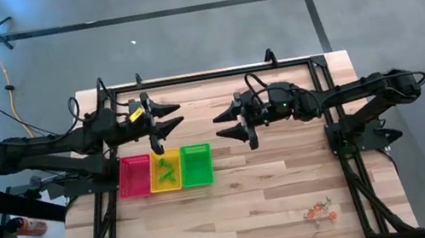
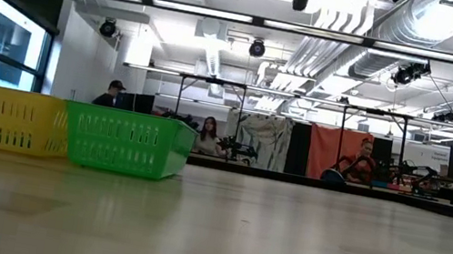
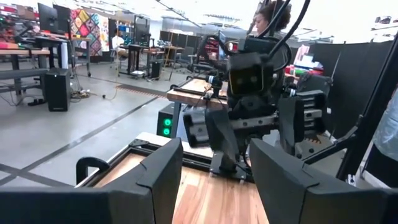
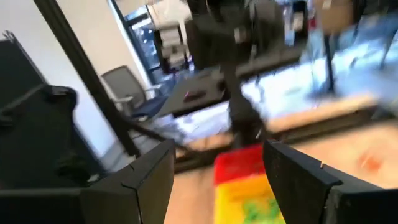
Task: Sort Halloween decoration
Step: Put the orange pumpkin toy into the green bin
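Note:
Several tiny orange and pale trinkets point(image 1: 319, 212) lie loose on the wooden table near its front right corner. A few green trinkets point(image 1: 168, 171) lie inside the yellow tray point(image 1: 165, 170), also seen as green trinkets point(image 4: 261, 208) in the right wrist view. My left gripper point(image 1: 179, 116) hovers open above the table, behind the trays, pointing level toward the right. My right gripper point(image 1: 218, 128) faces it, open and level, a short gap away. Neither holds anything.
Red tray point(image 1: 134, 175), yellow tray and green tray point(image 1: 196, 165) stand side by side left of centre; the low view shows the yellow tray point(image 2: 2, 117) and green tray point(image 2: 125, 140). A black frame point(image 1: 325, 91) borders the table. People sit at desks beyond the table.

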